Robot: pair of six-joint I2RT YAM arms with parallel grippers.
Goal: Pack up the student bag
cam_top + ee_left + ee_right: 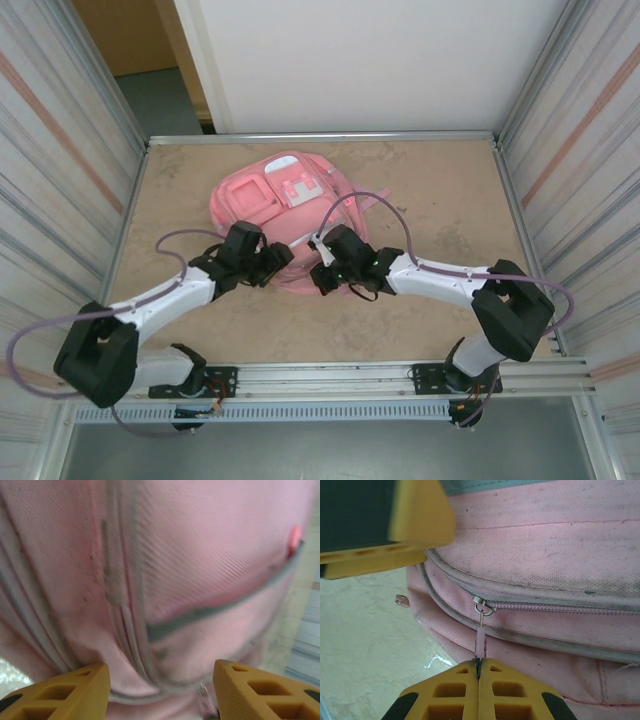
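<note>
Two arms reach up from the bottom of the top view and meet over the student bag (262, 200), which lies flat on the tan surface (440, 190) just left of the frame's centre, its white patch toward the upper edge. The left gripper (278, 262) sits at the bag's lower left edge and the right gripper (320, 278) at its lower middle edge, the two just beside each other. How wide either one stands cannot be told from this height.

Seen from the left wrist, the left gripper (160, 692) has its two yellow fingers (75, 692) in the bottom corners, well apart, with nothing clamped between them. Pink fabric of the student bag (200, 555), crossed by grey piping (200, 615), lies close beyond them and is blurred.

Seen from the right wrist, the right gripper (479, 672) is at the bottom centre with its fingers pressed together on the thin pink zip pull tab (480, 642). The tab hangs from a metal slider (484, 605) on a closed zip (560, 607) that runs to the right edge. The student bag (545, 545) covers the right and upper part, and the pale surface (365, 645) shows at lower left. A blurred yellow-and-black block (395, 525) sits in the upper left corner; it is a finger of the left gripper
</note>
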